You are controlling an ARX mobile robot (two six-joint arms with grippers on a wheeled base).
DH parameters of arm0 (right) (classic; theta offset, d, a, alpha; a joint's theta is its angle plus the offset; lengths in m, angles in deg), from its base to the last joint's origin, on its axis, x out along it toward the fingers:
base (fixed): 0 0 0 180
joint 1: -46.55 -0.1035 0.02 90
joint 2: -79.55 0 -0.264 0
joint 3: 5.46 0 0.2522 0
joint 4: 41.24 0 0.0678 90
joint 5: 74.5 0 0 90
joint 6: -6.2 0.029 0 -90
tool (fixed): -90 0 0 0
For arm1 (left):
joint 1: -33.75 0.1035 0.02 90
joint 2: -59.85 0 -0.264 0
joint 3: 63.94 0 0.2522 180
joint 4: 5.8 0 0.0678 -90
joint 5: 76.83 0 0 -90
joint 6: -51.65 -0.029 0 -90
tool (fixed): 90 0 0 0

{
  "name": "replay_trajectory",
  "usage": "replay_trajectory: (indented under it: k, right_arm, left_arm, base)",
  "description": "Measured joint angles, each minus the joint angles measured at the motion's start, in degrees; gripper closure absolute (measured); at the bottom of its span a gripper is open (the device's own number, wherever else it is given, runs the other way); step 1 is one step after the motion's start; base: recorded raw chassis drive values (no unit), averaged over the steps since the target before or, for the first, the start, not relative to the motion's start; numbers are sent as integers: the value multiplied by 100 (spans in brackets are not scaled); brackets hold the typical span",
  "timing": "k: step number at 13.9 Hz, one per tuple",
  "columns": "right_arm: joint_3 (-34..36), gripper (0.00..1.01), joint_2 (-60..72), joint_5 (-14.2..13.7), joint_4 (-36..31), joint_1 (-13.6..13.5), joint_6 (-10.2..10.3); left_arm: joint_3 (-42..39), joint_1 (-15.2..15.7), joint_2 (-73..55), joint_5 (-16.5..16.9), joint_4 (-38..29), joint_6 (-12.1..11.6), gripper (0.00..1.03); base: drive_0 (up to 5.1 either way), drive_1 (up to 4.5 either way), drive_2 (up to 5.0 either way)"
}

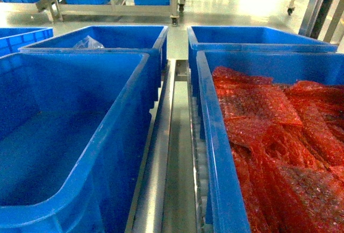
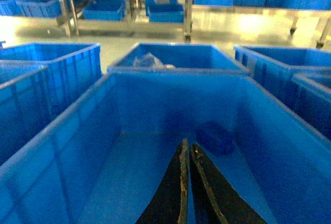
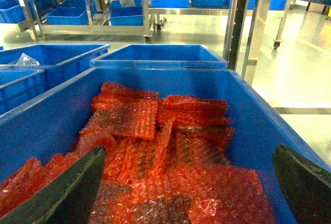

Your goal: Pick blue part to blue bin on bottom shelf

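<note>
One blue part (image 2: 216,137) lies on the left bin (image 2: 77,125) floor, just ahead-right of the left gripper (image 2: 187,149), jaws closed, nearer arm; right gripper (image 3: 189,182) gapes wide over red bubble wrap (image 3: 170,146).

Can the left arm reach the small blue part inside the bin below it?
Probably yes. The blue part lies on the bin floor just ahead of the closed left gripper, with nothing between them, but the fingers must open first.
</note>
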Motion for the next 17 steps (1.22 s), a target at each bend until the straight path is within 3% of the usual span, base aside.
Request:
replay_trajectory:
  k: [12,14,17]
  right_arm:
    - [0,3,0,0,0,0,0]
    - [0,3,0,0,-2,0,0]
    - [0,3,0,-2,-2,0,0]
  left_arm:
    - [-138,2,1812,0,1626,0,101]
    - [-133,0,2728,-7,2697,-4,101]
    - [-133,11,2761,2,2671,-22,101]
  base:
    - [0,0,0]
    - [0,0,0]
    - [0,0,0]
